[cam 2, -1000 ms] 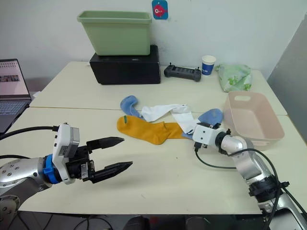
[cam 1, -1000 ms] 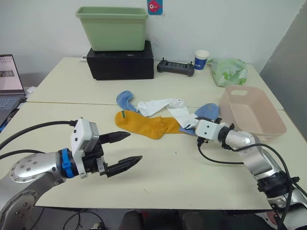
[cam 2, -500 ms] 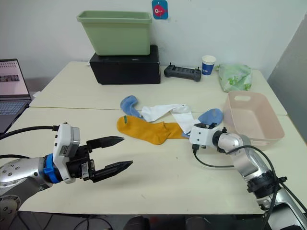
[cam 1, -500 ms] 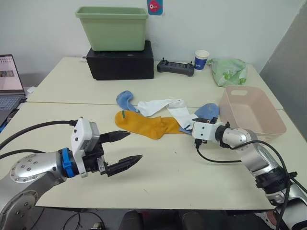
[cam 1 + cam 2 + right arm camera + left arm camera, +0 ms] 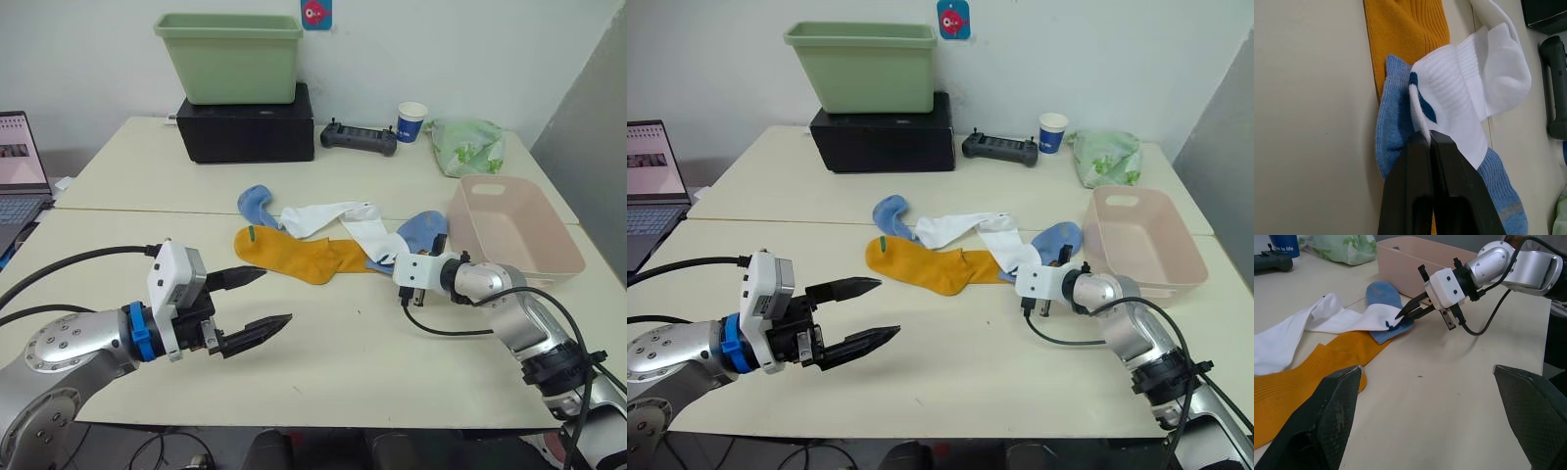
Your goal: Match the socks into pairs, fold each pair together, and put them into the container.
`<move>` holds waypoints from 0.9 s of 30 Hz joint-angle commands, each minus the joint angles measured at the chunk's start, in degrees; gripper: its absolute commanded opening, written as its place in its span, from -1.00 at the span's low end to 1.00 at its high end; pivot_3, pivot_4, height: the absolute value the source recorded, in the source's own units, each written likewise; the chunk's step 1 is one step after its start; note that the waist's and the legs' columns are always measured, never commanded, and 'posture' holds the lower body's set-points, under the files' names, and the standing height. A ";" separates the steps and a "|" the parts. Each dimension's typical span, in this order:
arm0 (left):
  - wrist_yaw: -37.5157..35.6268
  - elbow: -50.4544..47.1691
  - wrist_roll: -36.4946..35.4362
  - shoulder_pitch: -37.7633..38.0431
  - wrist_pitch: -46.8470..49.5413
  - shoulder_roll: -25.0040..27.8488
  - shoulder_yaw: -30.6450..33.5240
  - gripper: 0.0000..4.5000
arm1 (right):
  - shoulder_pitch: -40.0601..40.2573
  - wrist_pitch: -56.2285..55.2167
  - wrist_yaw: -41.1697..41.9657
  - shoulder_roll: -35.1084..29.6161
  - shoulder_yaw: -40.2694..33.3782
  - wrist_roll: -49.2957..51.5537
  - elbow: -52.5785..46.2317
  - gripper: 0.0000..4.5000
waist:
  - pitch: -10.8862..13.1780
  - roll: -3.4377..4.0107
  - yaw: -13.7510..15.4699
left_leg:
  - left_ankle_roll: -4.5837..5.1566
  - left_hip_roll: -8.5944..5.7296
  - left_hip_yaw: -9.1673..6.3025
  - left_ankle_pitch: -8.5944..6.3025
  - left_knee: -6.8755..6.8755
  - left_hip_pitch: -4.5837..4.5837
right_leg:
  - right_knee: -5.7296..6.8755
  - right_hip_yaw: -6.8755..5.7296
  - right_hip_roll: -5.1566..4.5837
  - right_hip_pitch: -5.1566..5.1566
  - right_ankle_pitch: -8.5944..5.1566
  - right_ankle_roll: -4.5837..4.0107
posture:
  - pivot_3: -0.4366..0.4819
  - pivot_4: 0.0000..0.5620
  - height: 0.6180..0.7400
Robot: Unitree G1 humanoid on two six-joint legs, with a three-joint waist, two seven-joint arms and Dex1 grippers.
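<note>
From where I stand, the left gripper (image 5: 257, 305) hangs over the near part of the table (image 5: 323, 352), its two black fingers spread wide with nothing between them, well short of the socks. Past it, in the middle of the table, the socks lie in a loose heap: two mustard-yellow socks (image 5: 294, 257) stretched flat, a light blue sock (image 5: 257, 204) curled behind their left end, and two white socks (image 5: 328, 217) draped across toward the right. At the right end of the heap, the right gripper (image 5: 1400, 313) has its fingers pinched together on the toe end of a white sock, which lies on top of a second light blue sock (image 5: 1393, 137). Further right, just beside the heap, the pink container (image 5: 514, 230) sits with nothing in it. By my reckoning the job is barely started: no pair matched, none folded, everything left to do.
</note>
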 commanded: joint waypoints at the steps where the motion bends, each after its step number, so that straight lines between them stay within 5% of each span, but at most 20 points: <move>1: 2.60 -1.21 -1.70 -1.28 -0.07 -0.83 0.75 1.00 | -1.70 0.29 -0.58 0.97 -3.71 2.98 -4.49 -0.98 | 0.00 0.00 0.01 | 0.00 0.00 0.00 0.00 0.00 0.00 | 0.00 0.00 0.00 0.00 0.00 0.00 | -0.05 -0.47 0.66; 14: 5.40 1.22 -1.24 -0.02 0.05 -0.73 3.35 1.00 | -11.89 9.76 3.90 1.79 -14.88 18.44 -9.64 -0.98 | 0.11 0.15 0.05 | 0.00 -0.01 -0.03 0.00 0.01 -0.02 | 0.01 -0.04 -0.01 0.00 0.02 0.01 | -0.05 -0.47 0.66; 27: 5.55 1.73 -2.10 -3.27 1.47 0.08 1.63 1.00 | -15.07 16.17 11.56 -12.69 -26.30 30.72 -6.18 -0.98 | 0.16 0.21 0.30 | 0.01 -0.01 -0.06 -0.01 -0.04 -0.07 | -0.05 -0.11 -0.02 0.00 -0.02 -0.05 | -0.05 -0.47 0.66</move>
